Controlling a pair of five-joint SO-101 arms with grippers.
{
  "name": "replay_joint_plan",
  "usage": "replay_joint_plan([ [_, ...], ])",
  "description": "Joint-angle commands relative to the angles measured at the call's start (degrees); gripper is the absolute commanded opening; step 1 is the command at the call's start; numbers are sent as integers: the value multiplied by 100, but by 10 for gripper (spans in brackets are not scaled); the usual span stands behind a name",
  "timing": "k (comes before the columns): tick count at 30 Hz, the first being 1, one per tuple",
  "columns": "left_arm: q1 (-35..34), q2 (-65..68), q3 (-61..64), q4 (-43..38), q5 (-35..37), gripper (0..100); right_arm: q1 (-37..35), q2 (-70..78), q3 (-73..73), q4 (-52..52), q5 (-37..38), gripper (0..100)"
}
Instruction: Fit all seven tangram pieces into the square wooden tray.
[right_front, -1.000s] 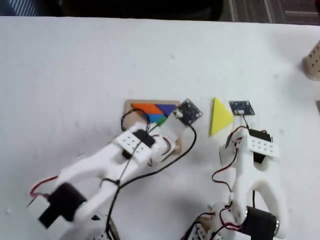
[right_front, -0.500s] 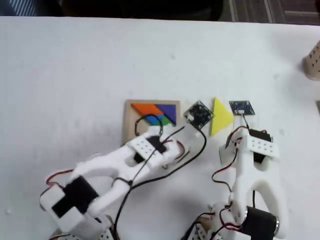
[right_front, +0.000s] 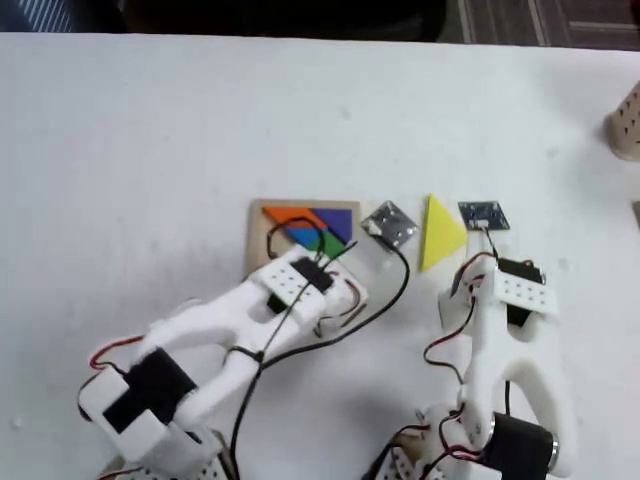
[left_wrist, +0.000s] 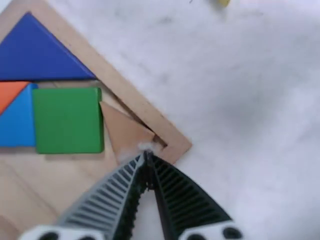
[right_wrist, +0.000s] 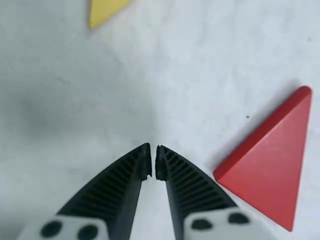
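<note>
Shift on the left side over the last second: your left arm (right_front: 215, 330) swung its wrist a little to the right across the tray (right_front: 257, 245), then eased slightly back. The tray itself has not moved on the desk (right_front: 150, 130), and more of its fill shows from above now.

Left tool (left_wrist: 146, 160) is pinched closed with nothing between the jaws. Its tips are down at the tray's inner corner, on a tan triangle (left_wrist: 125, 131) just beside the green square (left_wrist: 67, 120). You can't tell whether that tan patch is a piece or bare tray floor. Seated alongside are the dark blue triangle (left_wrist: 40, 55), light blue piece (left_wrist: 17, 122) and orange piece (left_wrist: 10, 92). This reads as a nudge at the corner, not a carry.

Yellow triangle (right_front: 440, 232) lies where it was, on the desk between the tray and the right arm (right_front: 505, 330). That arm hasn't budged. Right tool (right_wrist: 152, 162) is closed and empty over bare desk, with the red triangle (right_wrist: 272, 175) just beside it.

For you: at least two pieces sit outside the tray, and neither tool holds one.
</note>
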Motion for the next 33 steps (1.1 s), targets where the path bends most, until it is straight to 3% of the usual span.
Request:
replay_joint_plan([
  [1, -127, -31, -211, 158, 105, 22, 22, -198, -26, -57, 79, 18],
  [23, -1042, -13, -273, -62, 141, 22, 13, -198, -26, -66, 79, 18],
  [33, -989, -444, -158, -44, 123, 22, 13, -198, -26, -66, 79, 18],
])
